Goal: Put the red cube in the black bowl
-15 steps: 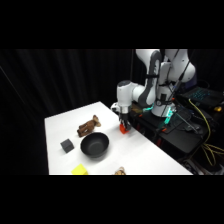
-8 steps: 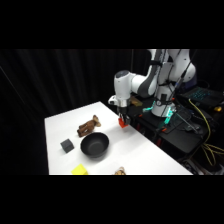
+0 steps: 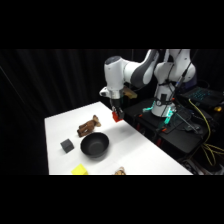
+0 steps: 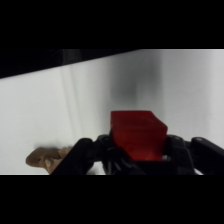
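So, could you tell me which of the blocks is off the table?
The red cube, held in the gripper above the table; the dark grey cube and yellow block lie on it.

A flat white rectangular table carries a round, shallow matte black bowl near its middle. A small dark grey cube sits just beside the bowl, a brown lumpy object lies behind it, and a yellow block rests at the front edge.

red cube: smooth, slight sheen | black bowl: matt | table: smooth white
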### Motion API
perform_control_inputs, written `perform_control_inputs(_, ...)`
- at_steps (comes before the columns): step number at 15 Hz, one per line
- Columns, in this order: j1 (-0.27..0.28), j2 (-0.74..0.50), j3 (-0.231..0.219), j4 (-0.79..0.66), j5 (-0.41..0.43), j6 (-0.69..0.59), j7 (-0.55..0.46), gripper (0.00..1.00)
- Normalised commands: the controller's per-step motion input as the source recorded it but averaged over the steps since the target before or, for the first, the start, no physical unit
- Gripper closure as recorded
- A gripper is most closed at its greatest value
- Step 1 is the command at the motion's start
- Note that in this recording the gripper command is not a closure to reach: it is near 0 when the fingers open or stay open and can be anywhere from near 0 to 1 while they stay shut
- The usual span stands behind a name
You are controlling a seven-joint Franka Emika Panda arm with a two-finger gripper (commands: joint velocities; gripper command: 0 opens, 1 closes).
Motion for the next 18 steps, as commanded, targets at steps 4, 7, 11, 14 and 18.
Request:
perform_control_inputs(4,-0.06,0.18,0.107,0.51,0.152,-0.25,-0.1,1.0)
perform_control_inputs(7,-0.039,0.31,0.102,0.53,0.208,-0.03,-0.2,1.0)
perform_control_inputs(11,-0.023,0.38,0.087,0.45,0.195,0.18,-0.23,1.0)
perform_control_inputs(14,-0.053,0.43,0.076,0.35,0.265,0.32,-0.28,1.0)
perform_control_inputs(18,-0.078,0.42,0.089,0.28,0.231,0.29,-0.26,1.0)
